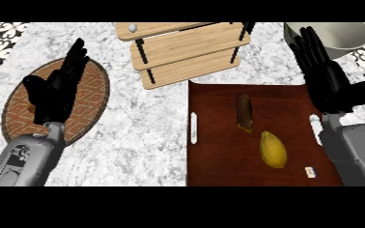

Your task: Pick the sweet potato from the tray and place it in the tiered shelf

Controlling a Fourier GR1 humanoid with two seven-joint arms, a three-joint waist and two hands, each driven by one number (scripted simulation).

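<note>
one sweet potato (244,110) lies lengthwise on the dark wooden tray (214,154), near its upper middle — a yellow fruit (273,149) sits just below it. beyond the tray's upper left corner stands the tiered shelf (185,50). right hand (324,79) hovers at the tray's right edge, fingers straight; left hand (57,87) rests open over an oval mat (92,101) — both holding nothing.

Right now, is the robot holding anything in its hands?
No, nothing. The left hand and right hand are both open, fingers straight. The sweet potato lies untouched on the tray.
</note>
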